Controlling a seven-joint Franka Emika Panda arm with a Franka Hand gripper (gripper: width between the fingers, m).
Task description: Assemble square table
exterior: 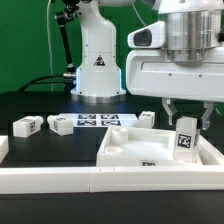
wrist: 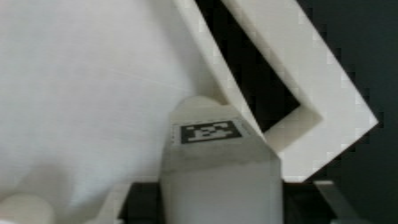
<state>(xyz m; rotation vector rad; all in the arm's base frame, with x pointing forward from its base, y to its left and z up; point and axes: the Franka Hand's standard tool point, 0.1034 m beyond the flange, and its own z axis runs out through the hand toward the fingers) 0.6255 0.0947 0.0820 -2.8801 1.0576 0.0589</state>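
- The square table top (exterior: 130, 148) lies flat on the black counter (exterior: 25, 105), near the front, at the exterior view's right.
- The held leg (exterior: 185, 140) stands upright over the top's right corner.
- The claw (exterior: 186, 124) is clamped on the held leg from both sides.
- Two loose legs (exterior: 26, 125) (exterior: 58, 124) lie at the exterior view's left.
- A third leg (exterior: 147, 119) sits just behind the top.
- The marker board (exterior: 95, 122) lies between them.

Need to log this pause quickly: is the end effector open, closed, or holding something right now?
End effector: closed on a white block leg, held upright.
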